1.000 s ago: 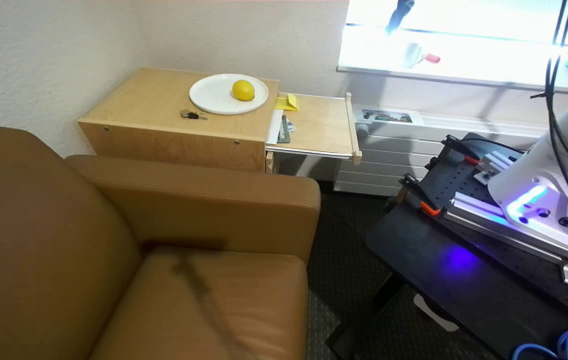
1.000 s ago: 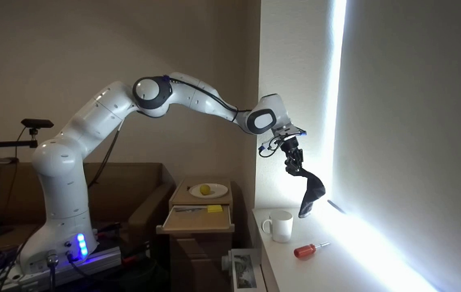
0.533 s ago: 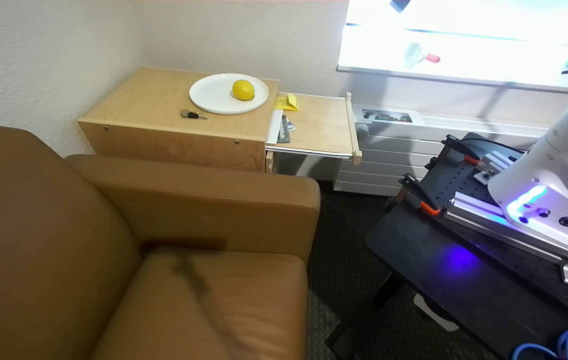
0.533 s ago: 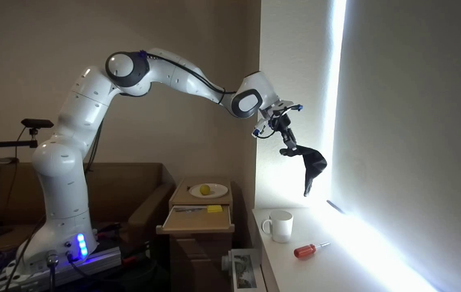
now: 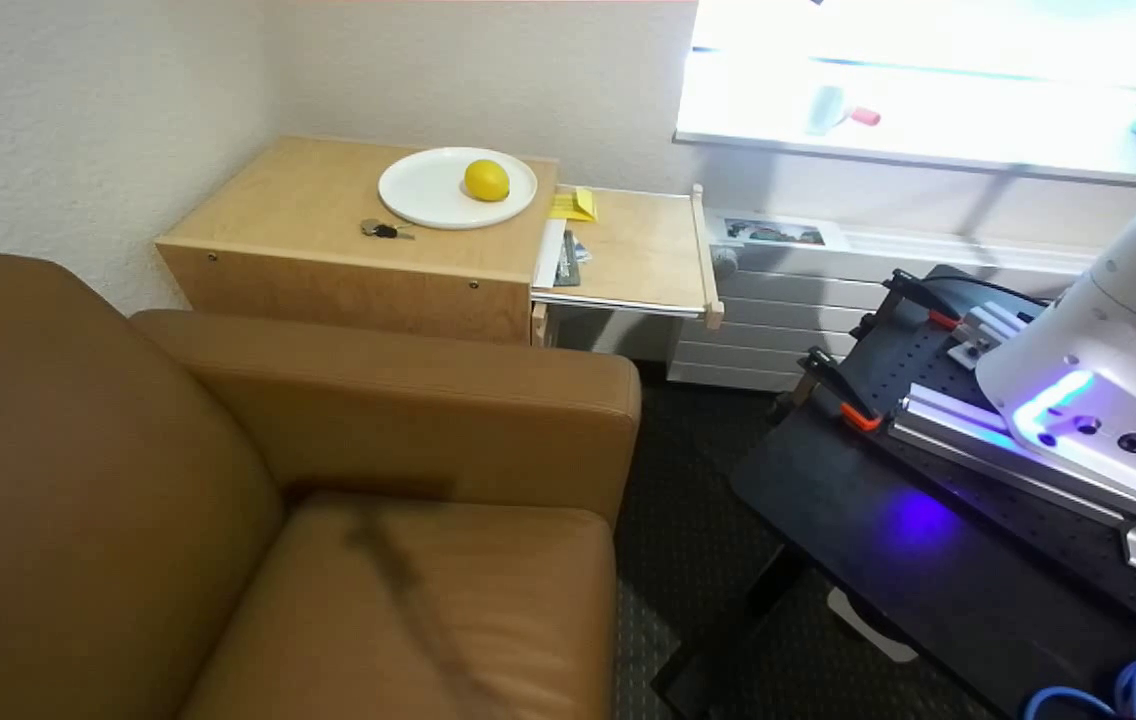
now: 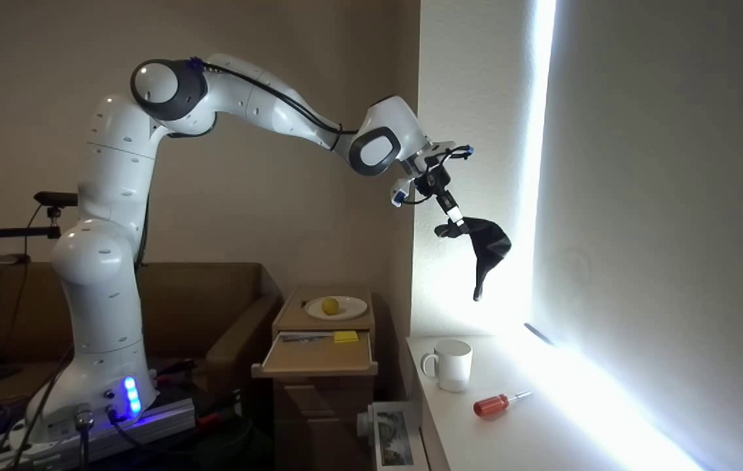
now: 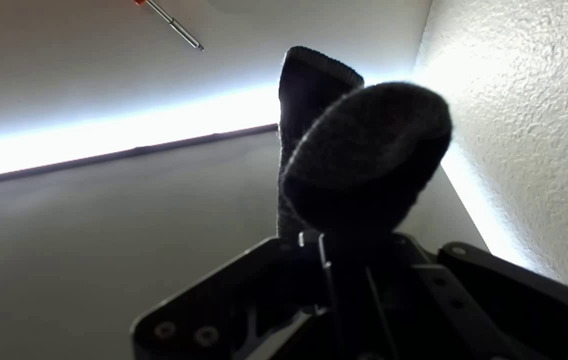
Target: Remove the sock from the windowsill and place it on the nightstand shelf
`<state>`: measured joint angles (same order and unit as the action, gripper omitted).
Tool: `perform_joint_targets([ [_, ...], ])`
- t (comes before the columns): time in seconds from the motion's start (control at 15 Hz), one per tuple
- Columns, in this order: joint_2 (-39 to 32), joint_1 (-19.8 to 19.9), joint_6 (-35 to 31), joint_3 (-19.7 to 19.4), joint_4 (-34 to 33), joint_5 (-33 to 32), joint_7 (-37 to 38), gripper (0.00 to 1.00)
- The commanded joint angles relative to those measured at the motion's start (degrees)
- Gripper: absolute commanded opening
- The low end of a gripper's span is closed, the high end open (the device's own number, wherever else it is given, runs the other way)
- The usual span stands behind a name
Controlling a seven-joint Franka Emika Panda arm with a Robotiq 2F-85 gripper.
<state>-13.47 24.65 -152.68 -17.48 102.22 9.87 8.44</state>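
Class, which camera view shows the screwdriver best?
An exterior view: the screwdriver shows whole and unobstructed. The wrist view crops it to mostly shaft; in an exterior view, glare leaves only its red handle clear.

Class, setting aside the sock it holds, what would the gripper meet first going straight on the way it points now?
Probably the gray window shade, near its lower edge, since the gripper slants down toward it; depth is unclear, so the windowsill below could come first.
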Motion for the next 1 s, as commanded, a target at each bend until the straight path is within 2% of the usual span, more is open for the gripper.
perform_joint_targets([
  [0.0, -0.5, -0.6, 0.3, -0.7, -0.5, 0.3, -0.2, 0.09],
  [0.07, -0.7, -0.6, 0.3, -0.7, -0.5, 0.3, -0.1, 0.09],
  [0.13, -7.1, 0.3, 4.4, -0.8, -9.7, 0.0, -0.1, 0.02],
  [0.2, -9.2, 0.8, 4.0, 0.0, -12.5, -0.2, -4.1, 0.02],
  [0.27, -10.1, 2.3, 5.5, 2.2, -14.8, 2.3, -10.0, 0.02],
  [0.47, -15.8, 4.1, 9.0, 6.0, -24.1, 3.7, -17.9, 0.02],
  [0.73, -16.9, 7.4, 11.4, 10.4, -27.4, 3.8, -31.3, 0.02],
  [0.93, -18.3, 10.6, 9.1, 10.2, -32.5, 3.1, -38.3, 0.02],
])
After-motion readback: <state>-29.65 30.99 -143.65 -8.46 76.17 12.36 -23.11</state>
